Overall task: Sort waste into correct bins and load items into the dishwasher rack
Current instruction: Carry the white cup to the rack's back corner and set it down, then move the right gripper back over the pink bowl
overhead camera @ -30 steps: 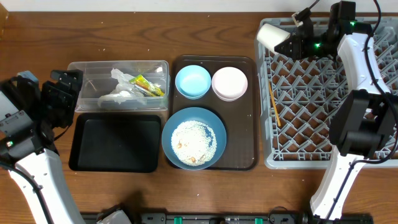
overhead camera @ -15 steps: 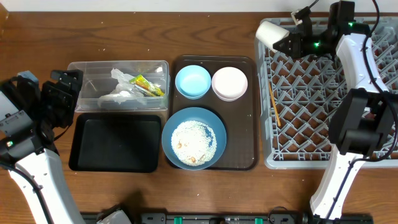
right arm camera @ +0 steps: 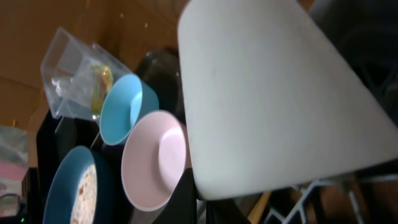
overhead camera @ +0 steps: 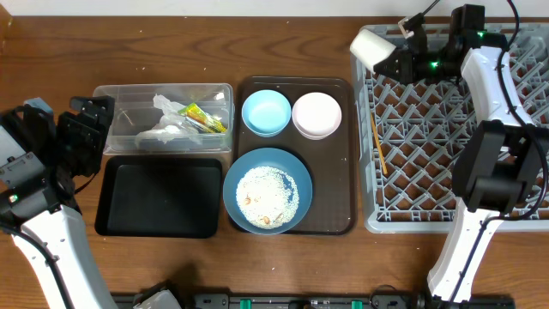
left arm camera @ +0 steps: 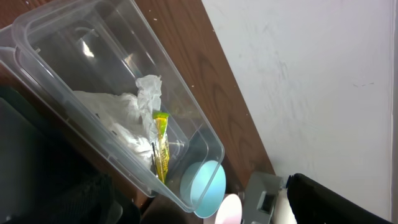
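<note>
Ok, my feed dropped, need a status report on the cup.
Right gripper shut on white cup, over far-left corner of dishwasher rack. Left gripper open, empty, beside clear tub. Chopstick in rack, clear of cup.

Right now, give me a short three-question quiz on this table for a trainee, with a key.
1. True or false: the crumpled white paper napkin lies inside the clear plastic rectangular tub.
2. What is the right gripper holding? A: white cup. B: small pink bowl. C: wooden chopsticks.
3. Fill in: the loose white rice-like scraps sit in the large dark blue ____.
Key: 1 true; 2 A; 3 bowl.
</note>
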{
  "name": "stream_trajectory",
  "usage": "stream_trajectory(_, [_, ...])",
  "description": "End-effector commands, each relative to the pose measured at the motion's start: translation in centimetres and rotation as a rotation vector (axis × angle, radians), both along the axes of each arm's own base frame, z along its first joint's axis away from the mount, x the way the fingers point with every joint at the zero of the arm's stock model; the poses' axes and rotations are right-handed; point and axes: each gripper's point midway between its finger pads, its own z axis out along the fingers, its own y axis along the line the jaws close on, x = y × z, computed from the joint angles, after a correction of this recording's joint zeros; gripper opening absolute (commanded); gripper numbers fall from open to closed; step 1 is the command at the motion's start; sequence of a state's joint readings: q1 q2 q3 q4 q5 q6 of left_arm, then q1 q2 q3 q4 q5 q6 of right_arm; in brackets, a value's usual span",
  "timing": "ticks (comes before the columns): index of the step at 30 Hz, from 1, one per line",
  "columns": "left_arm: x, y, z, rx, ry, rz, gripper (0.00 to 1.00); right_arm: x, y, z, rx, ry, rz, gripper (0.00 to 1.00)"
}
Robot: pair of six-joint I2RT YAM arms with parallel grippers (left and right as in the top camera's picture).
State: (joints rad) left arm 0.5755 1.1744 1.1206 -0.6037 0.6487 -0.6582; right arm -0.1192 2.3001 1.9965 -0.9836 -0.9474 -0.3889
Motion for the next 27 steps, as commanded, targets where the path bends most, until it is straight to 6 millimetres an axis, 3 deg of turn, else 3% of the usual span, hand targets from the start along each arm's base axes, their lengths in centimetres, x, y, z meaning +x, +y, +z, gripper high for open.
stream_trajectory(1, [0.0,0.1,0.4,-0.003,-0.008,0.000,0.91,-0.8,-0.8,-4.1,-0.134,0.079,0.004,0.01])
stream_trajectory(5, [0.0,0.1,0.4,-0.003,-0.008,0.000,0.91,-1.5,-2.2,-5.4,-0.225,0.131,-0.018,0.01])
stream_trajectory(16, [0.0,0.1,0.4,-0.004,-0.008,0.000,0.91,-3.1,-4.6,-5.3,-0.216,0.222,-0.062,0.03])
stream_trajectory(20, [0.0,0.1,0.3,-0.004,-0.008,0.000,0.91,-3.9,-5.6,-3.7,-0.210,0.240,-0.086,0.08])
stream_trajectory(27, [0.0,0.1,0.4,-0.004,-0.008,0.000,0.91,-4.5,-6.1,2.7,-0.284,0.181,-0.191,0.08])
